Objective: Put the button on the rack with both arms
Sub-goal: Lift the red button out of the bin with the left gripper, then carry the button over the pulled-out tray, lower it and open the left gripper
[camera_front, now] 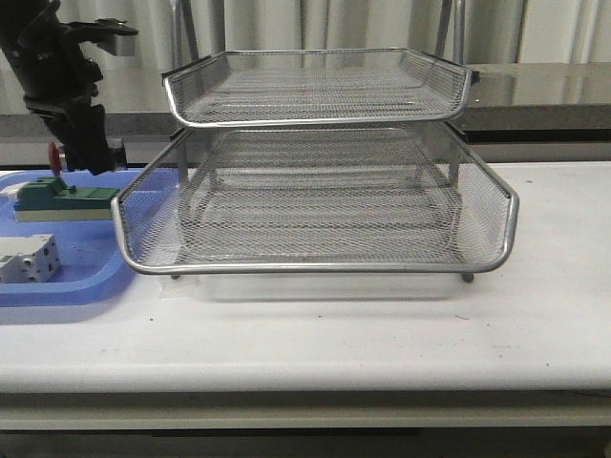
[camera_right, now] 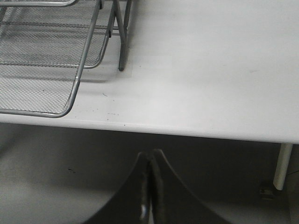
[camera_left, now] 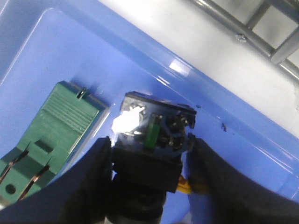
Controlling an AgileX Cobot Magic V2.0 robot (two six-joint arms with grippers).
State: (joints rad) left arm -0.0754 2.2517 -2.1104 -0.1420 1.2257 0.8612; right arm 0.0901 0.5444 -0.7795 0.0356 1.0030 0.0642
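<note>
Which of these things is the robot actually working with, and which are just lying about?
In the job: the button, held in the left end effector; the rack; the right end effector, shut and empty.

Lying about: the green block, the white terminal block, the blue tray.

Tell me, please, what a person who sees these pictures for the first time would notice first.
First the large silver wire rack, which fills the middle of the white table with one tier pulled forward. Then, at far left, the left claw shut on the button just above the blue tray, beside a green block. The right claw waits shut, off the table's edge.
</note>
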